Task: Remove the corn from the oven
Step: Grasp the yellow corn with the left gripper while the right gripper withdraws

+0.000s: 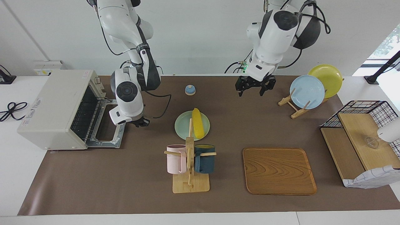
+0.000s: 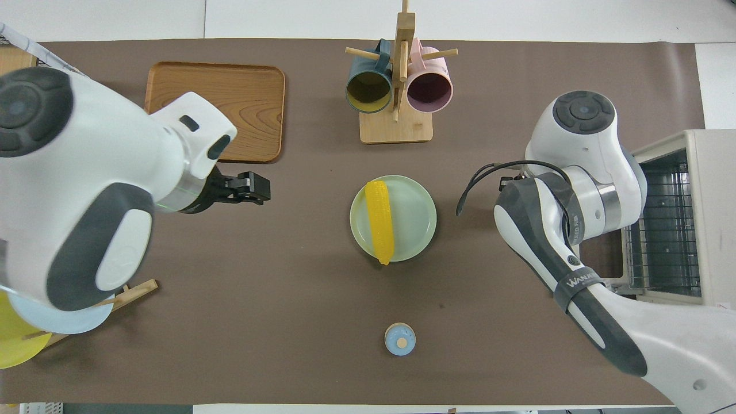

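The corn (image 1: 197,123) lies on a pale green plate (image 1: 182,128) in the middle of the table; it also shows in the overhead view (image 2: 380,221), on the plate (image 2: 417,218). The off-white oven (image 1: 53,106) stands at the right arm's end of the table with its door (image 1: 107,137) folded down and open. Its wire rack (image 2: 661,230) shows nothing on it. My right gripper (image 1: 141,122) hangs low beside the open door, between oven and plate. My left gripper (image 1: 254,89) is open and empty, up over bare mat toward the left arm's end.
A mug stand (image 1: 189,162) with a pink and a dark blue mug stands farther from the robots than the plate. A wooden tray (image 1: 278,170), a plate rack (image 1: 307,90) with a blue and a yellow plate, a small blue bell (image 1: 190,90) and a wire shelf (image 1: 359,137) are around.
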Tool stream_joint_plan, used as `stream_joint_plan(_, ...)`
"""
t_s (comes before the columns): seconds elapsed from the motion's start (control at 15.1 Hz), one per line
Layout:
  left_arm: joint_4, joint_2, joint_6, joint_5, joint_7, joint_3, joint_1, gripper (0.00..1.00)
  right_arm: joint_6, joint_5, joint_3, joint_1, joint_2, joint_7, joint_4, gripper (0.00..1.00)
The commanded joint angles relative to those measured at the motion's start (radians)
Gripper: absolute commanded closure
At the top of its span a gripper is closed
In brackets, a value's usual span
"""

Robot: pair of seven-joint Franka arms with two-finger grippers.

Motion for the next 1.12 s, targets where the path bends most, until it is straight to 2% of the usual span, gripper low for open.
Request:
stream_joint_plan(0.0, 0.009, 0.124, 0.131, -0.011, -0.115, 0.017, -0.111, 0.00, 0.044, -0.024, 0.015, -0.047, -0.074, -0.050, -0.108, 1.00)
stream_joint_plan(0.2, 0.038, 0.231, 0.213, -0.044, -0.146, 0.019, -0.172, 0.00, 0.058, -0.062, 0.017, -0.099, -0.066, -0.077, -0.128, 1.00)
stream_joint_plan(0.33, 0.107, 0.354, 0.248, -0.049, -0.164, 0.020, -0.215, 0.00, 0.087, -0.064, 0.015, -0.110, -0.068, -0.077, -0.162, 1.00)
stream_joint_plan(0.4, 0.112, 0.379, 0.276, -0.049, -0.167, 0.020, -0.225, 0.00, 0.098, -0.064, 0.017, -0.117, -0.069, -0.077, -0.177, 1.00)
stream_joint_plan(0.6, 0.106, 0.405, 0.349, -0.047, -0.166, 0.019, -0.229, 0.00, 0.111, -0.065, 0.015, -0.134, -0.071, -0.104, -0.183, 1.00)
stream_joint_plan(0.79, 0.086, 0.411, 0.374, -0.038, -0.156, 0.019, -0.228, 0.00, 0.078, -0.160, 0.015, -0.148, -0.073, -0.138, -0.162, 1.00)
stream_joint_plan(1.06, 0.046, 0.410, 0.417, -0.044, -0.167, 0.019, -0.249, 0.00, -0.101, -0.177, 0.017, -0.182, -0.100, -0.260, -0.040, 1.00)
